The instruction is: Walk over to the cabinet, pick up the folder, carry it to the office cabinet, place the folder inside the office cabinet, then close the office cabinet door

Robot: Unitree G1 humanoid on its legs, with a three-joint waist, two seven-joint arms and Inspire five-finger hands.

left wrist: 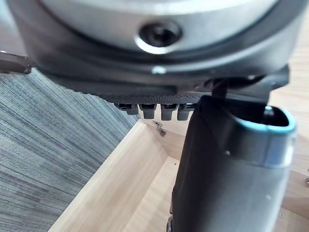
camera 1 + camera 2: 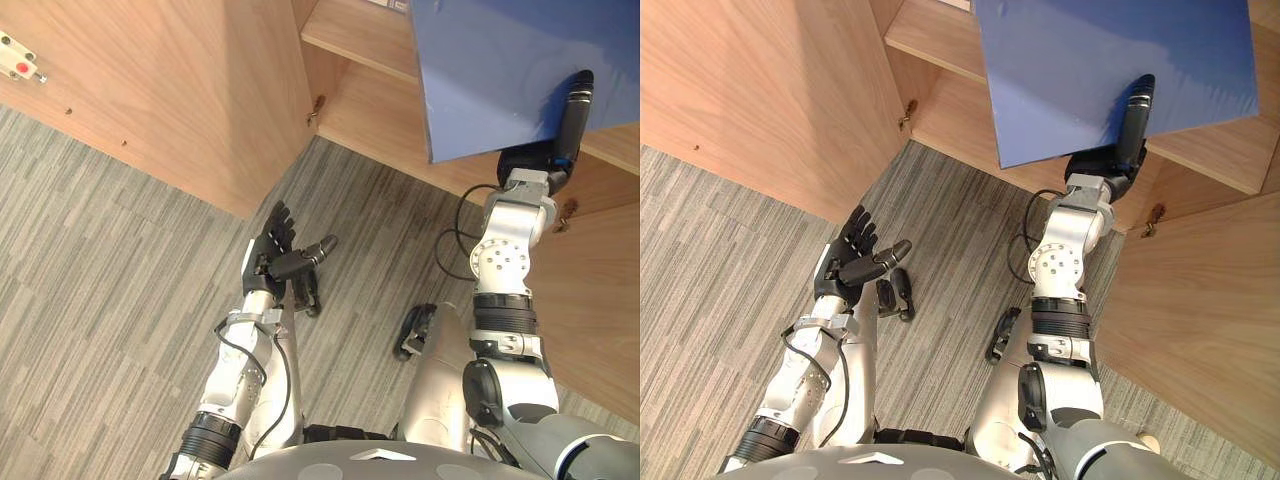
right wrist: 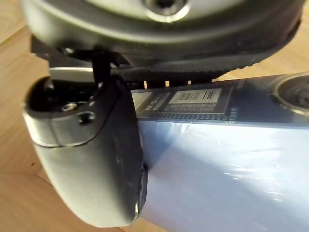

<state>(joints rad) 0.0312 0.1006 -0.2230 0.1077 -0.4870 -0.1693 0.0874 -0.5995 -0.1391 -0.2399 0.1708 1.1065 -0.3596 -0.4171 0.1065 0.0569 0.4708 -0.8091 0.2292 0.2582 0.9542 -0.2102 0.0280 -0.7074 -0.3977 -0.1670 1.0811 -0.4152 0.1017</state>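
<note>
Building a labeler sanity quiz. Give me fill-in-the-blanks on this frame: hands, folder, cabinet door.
1. The folder, pinched in the right hand, is coloured ____.
2. The left hand, hanging over the carpet, holds ____.
3. The cabinet door stands ____.

Missing words: blue; nothing; open.
</note>
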